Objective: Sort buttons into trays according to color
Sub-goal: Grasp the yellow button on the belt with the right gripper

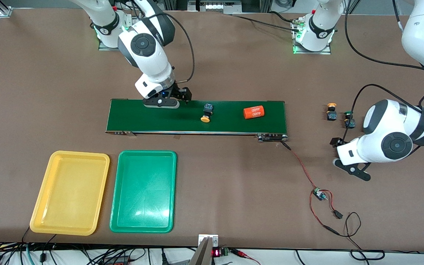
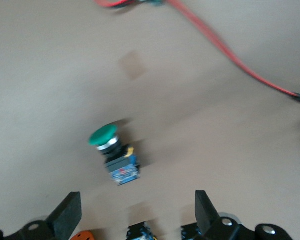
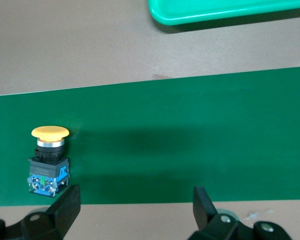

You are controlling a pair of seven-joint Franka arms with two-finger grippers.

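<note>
Conveyor belt (image 1: 196, 117): long dark-green strip lying across the middle of the table.

Yellow-capped button (image 1: 207, 112): lying on its side on the belt, cap pointing toward the front camera; also showing in the right wrist view (image 3: 47, 160).

Orange cylinder (image 1: 253, 112) with white print: lying on the belt, toward the left arm's end of it.

Second yellow-capped button (image 1: 331, 112): sitting on the bare table past the belt's end, toward the left arm's end.

Green-capped button (image 1: 349, 120): sitting just beside that yellow one, apart from it; in the left wrist view (image 2: 115, 154) it is lying tilted on the table.

Yellow tray (image 1: 39, 217) and green tray (image 1: 116, 224): lying side by side, nearer the front camera than the belt, the yellow one closer to the right arm's end. Nothing is lying in either.

Right gripper (image 1: 161, 104): hovering over the belt's end nearest the right arm, fingers (image 3: 65, 206) spread wide and holding nothing.

Left gripper (image 1: 346, 162): hanging over bare table near the two off-belt buttons, fingers (image 2: 67, 214) spread apart, grasping nothing.

Red wire (image 1: 305, 173): running from the belt's end to a small circuit board (image 1: 319, 194).
</note>
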